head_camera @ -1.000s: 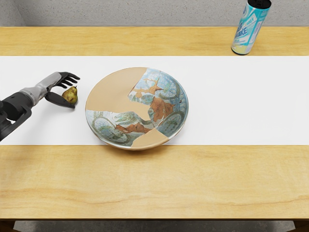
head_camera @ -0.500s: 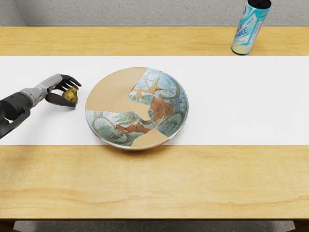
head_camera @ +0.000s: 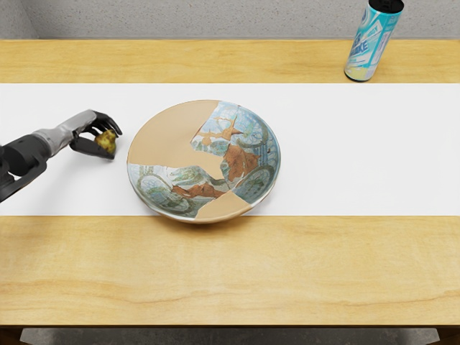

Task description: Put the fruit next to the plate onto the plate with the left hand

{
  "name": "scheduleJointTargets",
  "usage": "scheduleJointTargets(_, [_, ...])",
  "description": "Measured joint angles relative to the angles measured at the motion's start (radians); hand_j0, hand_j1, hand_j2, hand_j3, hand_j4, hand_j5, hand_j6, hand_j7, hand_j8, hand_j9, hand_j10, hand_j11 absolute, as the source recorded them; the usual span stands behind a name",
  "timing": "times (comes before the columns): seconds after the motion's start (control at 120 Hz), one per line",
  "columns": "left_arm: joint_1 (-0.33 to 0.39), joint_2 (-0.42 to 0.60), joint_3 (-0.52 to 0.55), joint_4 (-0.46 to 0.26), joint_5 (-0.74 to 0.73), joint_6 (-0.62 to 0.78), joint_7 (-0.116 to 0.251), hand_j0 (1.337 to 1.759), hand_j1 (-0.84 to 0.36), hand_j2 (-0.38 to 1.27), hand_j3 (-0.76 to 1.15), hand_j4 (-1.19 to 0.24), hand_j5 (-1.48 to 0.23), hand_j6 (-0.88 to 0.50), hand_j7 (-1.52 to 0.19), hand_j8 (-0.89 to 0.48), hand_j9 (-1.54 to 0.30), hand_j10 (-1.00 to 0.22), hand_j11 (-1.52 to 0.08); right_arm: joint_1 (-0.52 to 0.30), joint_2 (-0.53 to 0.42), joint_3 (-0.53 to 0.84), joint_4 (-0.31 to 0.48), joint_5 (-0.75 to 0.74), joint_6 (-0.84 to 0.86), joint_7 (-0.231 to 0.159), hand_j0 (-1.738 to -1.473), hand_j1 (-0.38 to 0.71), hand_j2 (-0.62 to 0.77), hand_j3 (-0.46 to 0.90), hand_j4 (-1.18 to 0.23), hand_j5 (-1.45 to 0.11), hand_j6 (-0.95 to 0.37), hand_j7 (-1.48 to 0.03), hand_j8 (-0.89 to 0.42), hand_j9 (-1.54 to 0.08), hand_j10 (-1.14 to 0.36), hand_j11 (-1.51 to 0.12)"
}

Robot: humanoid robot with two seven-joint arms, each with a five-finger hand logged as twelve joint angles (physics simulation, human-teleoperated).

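A small yellow-green pear (head_camera: 107,139) sits on the white runner just left of the plate (head_camera: 165,133), a wide shallow dish with tan, blue and rust patches. My left hand (head_camera: 100,136) comes in from the left edge and its dark fingers are curled around the pear, thumb below and fingers over the top. The pear is partly hidden by those fingers. I cannot tell whether the pear still touches the runner. The right arm is out of view.
A white runner (head_camera: 359,144) crosses the wooden table (head_camera: 230,273). A tall blue-and-white can (head_camera: 372,39) stands at the far right back.
My left hand's fingers have curled from spread to wrapped around the pear, and the pear now shows less between them. The plate and can have not moved.
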Motion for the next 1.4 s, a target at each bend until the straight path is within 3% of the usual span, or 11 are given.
scheduleJointTargets(0.133, [0.000,0.001,0.012,-0.001,-0.001,0.002,0.000,1.653,-0.32,0.25,0.00,-0.71,-0.81,-0.52,-0.86,-0.40,-0.88,-0.46,-0.91,0.000,0.000,0.000,0.000,0.000,0.000,0.000,-1.658,-0.35,0.00,0.00,0.00,0.00,0.00,0.00,0.00,0.00,0.00,0.00])
scheduleJointTargets(0.392, [-0.018,0.017,0.027,0.000,0.005,-0.025,0.002,1.648,-0.23,0.13,0.00,-0.75,-0.94,-0.54,-0.97,-0.39,-1.00,-0.52,-0.99,0.000,0.000,0.000,0.001,0.000,0.000,0.000,-1.658,-0.35,0.00,0.00,0.00,0.00,0.00,0.00,0.00,0.00,0.00,0.00])
scheduleJointTargets(0.617, [-0.026,0.045,0.030,-0.002,0.006,-0.059,0.001,1.647,-0.28,0.32,0.00,-0.78,-1.05,-0.61,-1.05,-0.42,-1.07,-0.52,-1.07,0.000,0.000,0.000,0.001,0.000,0.000,0.000,-1.658,-0.35,0.00,0.00,0.00,0.00,0.00,0.00,0.00,0.00,0.00,0.00])
scheduleJointTargets(0.717, [-0.039,0.046,0.031,-0.003,0.007,-0.076,0.001,1.646,-0.27,0.24,0.00,-0.79,-1.08,-0.59,-1.08,-0.40,-1.09,-0.51,-1.10,0.000,0.000,0.000,0.001,0.000,0.000,0.000,-1.658,-0.35,0.00,0.00,0.00,0.00,0.00,0.00,0.00,0.00,0.00,0.00])
scheduleJointTargets(1.0, [-0.090,0.059,0.030,-0.007,0.008,-0.131,0.001,1.643,-0.25,0.21,0.00,-0.81,-1.14,-0.60,-1.12,-0.40,-1.13,-0.50,-1.15,0.000,0.000,0.000,0.001,0.000,0.000,0.000,-1.658,-0.35,0.00,0.00,0.00,0.00,0.00,0.00,0.00,0.00,0.00,0.00])
scheduleJointTargets(1.35, [-0.183,0.058,0.031,-0.011,0.001,-0.225,0.003,1.641,-0.39,0.42,0.00,-0.81,-1.17,-0.49,-1.16,-0.31,-1.16,-0.43,-1.17,0.006,0.000,0.001,0.001,0.001,0.000,0.000,-1.658,-0.35,0.00,0.00,0.00,0.00,0.00,0.00,0.00,0.00,0.00,0.00])
scheduleJointTargets(1.4, [-0.197,0.057,0.031,-0.011,0.000,-0.241,0.004,1.639,-0.37,0.36,0.00,-0.80,-1.18,-0.49,-1.17,-0.32,-1.16,-0.43,-1.18,0.007,0.000,0.001,0.001,0.001,0.000,0.000,-1.658,-0.35,0.00,0.00,0.00,0.00,0.00,0.00,0.00,0.00,0.00,0.00])
